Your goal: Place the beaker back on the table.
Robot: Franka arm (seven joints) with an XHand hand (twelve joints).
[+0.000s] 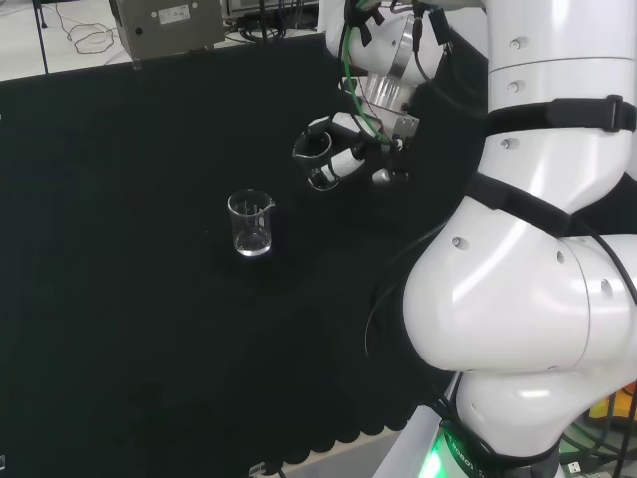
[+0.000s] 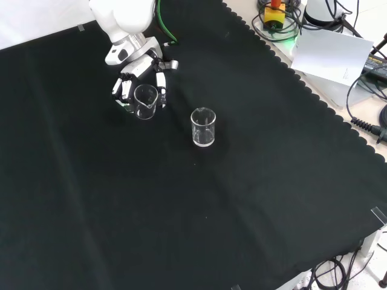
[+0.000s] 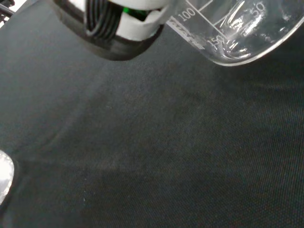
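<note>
A clear glass beaker sits in the grasp of the robot's hand, whose black and white fingers curl round its wall, holding it above the black cloth. In the wrist view the beaker's rounded base hangs clear of the cloth, printed graduation marks visible on its side, and nothing can be seen inside it. A second clear beaker stands upright on the cloth near the hand, apart from it, to the right and nearer in the front view; it too looks empty. The hand reaches down from the white arm, with the held beaker's mouth tipped slightly in the head view
</note>
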